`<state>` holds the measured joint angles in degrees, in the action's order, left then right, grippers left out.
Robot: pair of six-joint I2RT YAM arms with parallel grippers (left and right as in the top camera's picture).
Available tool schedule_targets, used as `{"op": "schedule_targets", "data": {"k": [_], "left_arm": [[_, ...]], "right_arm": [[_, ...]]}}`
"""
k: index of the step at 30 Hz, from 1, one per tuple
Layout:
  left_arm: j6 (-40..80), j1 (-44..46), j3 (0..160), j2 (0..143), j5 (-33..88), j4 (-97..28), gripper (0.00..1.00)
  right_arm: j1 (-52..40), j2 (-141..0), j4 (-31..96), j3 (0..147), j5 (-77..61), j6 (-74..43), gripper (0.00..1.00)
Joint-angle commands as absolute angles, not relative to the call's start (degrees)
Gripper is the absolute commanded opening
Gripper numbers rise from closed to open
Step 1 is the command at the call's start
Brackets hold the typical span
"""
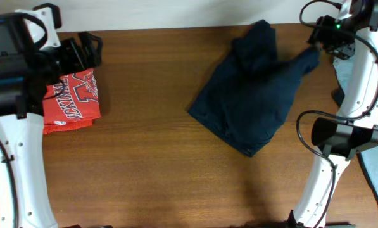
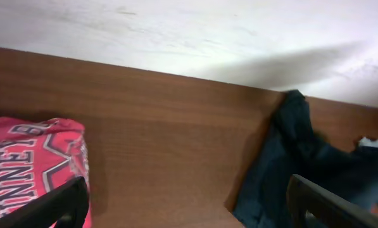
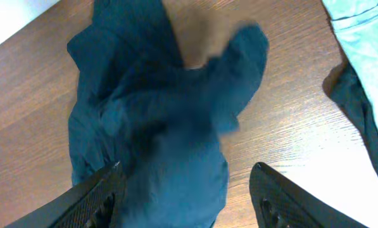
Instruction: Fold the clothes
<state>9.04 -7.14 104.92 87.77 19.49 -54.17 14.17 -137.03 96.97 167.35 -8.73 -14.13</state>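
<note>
Well, from overhead I see the large, plain dark navy-blue soft fabric garment [image 1: 252, 95] lying crumpled on the brown wooden table [image 1: 144, 164]. It sits right of centre, reaching up to the far edge, with one sleeve-like flap stretched out toward the right arm. Through the right wrist camera, the right gripper [image 3: 187, 171] hangs directly over that garment with its jaws spread wide, one black finger [image 3: 97, 196] on each side of the rumpled cloth, and nothing pinched between them. Whether the fingertips touch the fabric, I cannot tell. A pale grey-blue T-shirt [image 3: 359, 31] lies just beside the garment at the right edge of the table. Over on the left, the left gripper [image 2: 187, 187] is also wide apart and empty, hanging above bare wood. A red shirt bundle with white lettering [image 1: 71, 101] lies near it, well apart from the navy garment.
</note>
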Motion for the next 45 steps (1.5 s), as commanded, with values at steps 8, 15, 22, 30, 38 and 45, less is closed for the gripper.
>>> {"op": "schedule_targets", "data": {"k": [8,15,22,30,38,45], "left_arm": [[3.53,-1.37,105.06,92.68,18.37,-52.10,0.99],[5.56,-5.17,105.10,92.31,18.35,-50.15,0.99],[5.54,-5.80,105.10,92.36,17.93,-50.30,0.99],[5.52,-5.80,105.10,92.36,17.93,-51.88,0.99],[5.54,-5.80,105.10,92.36,17.96,-51.86,0.99],[5.54,-5.80,105.10,92.36,17.98,-51.88,0.99]], "right_arm": [[6.81,-134.74,97.34,166.69,-16.29,-5.50,0.71],[-3.27,-134.74,97.34,162.50,0.01,-19.70,0.97],[-10.55,-128.95,97.34,162.58,2.39,-18.13,0.99],[-13.58,-116.31,97.34,154.39,3.81,-15.20,0.99],[-13.43,-111.85,91.72,127.09,8.60,-15.68,0.99],[-13.47,-112.03,70.83,113.14,2.15,-20.36,0.97]]}}
